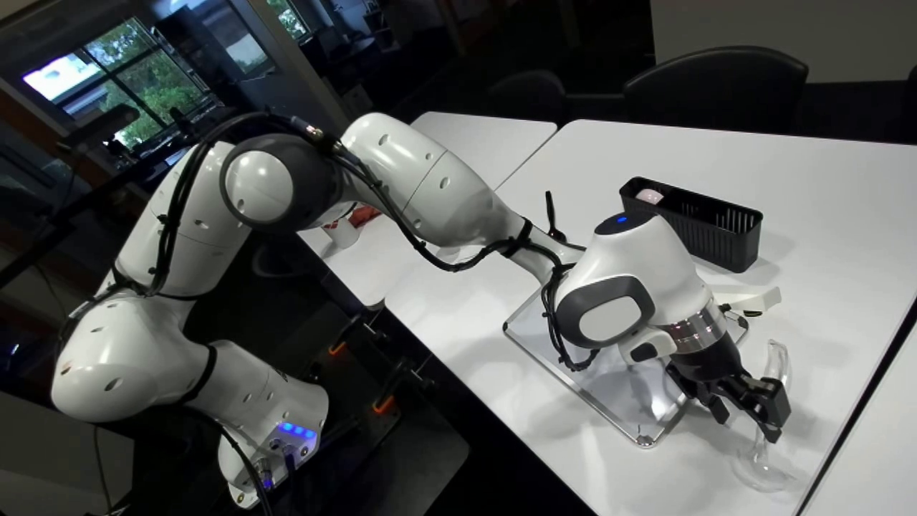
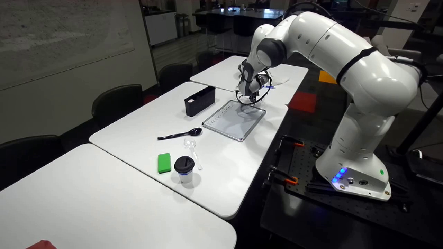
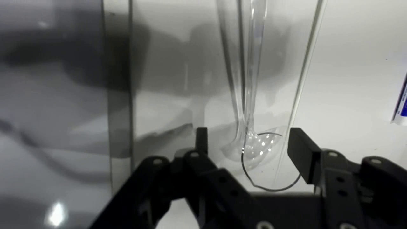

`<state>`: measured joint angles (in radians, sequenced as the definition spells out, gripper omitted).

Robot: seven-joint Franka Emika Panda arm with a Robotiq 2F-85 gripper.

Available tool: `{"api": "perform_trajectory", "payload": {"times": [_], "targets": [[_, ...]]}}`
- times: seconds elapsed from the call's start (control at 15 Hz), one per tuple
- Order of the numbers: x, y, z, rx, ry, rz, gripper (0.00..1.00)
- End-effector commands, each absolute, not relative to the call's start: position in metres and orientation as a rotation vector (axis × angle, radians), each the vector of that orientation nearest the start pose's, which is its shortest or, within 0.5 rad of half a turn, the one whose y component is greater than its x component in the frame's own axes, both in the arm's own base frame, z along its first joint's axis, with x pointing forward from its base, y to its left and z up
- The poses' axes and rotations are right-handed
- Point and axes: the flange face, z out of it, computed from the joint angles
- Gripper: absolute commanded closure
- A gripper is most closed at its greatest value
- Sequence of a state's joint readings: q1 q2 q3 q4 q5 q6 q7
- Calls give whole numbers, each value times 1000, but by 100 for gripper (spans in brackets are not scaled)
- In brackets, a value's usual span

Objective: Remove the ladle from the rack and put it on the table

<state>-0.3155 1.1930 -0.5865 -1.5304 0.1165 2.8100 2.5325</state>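
Note:
The clear ladle [image 1: 761,467] lies on the white table [image 1: 831,215] beside the whiteboard, outside the rack. In the wrist view the ladle's bowl [image 3: 256,149] is between the spread fingers and its handle runs up the picture. My gripper [image 1: 745,421] is open just above the ladle, near where handle meets bowl; it also shows in the wrist view [image 3: 249,148]. Nothing is held between the fingers. The black rack [image 1: 716,226] stands farther back with a pale item at one end; it also shows in an exterior view [image 2: 200,101], where the arm hides the ladle.
A grey-framed whiteboard [image 2: 235,119] lies beside the ladle. A black spoon [image 2: 180,134], another clear utensil [image 2: 193,152], a green block [image 2: 164,162] and a lidded cup [image 2: 185,173] stand on the table. A blue-labelled marker [image 3: 403,106] lies at right, past the table seam.

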Motion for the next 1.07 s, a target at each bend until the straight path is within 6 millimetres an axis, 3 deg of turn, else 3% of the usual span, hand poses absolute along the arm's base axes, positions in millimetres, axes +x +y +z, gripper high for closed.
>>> {"api": "perform_trajectory", "payload": {"times": [0.0, 0.4, 0.67, 1.0], "targets": [[481, -502, 85, -26, 3127, -828, 1], [482, -487, 147, -155, 3127, -782, 0], [490, -461, 191, -372, 3057, -752, 0], [487, -426, 244, -413, 3042, -695, 0]]}}
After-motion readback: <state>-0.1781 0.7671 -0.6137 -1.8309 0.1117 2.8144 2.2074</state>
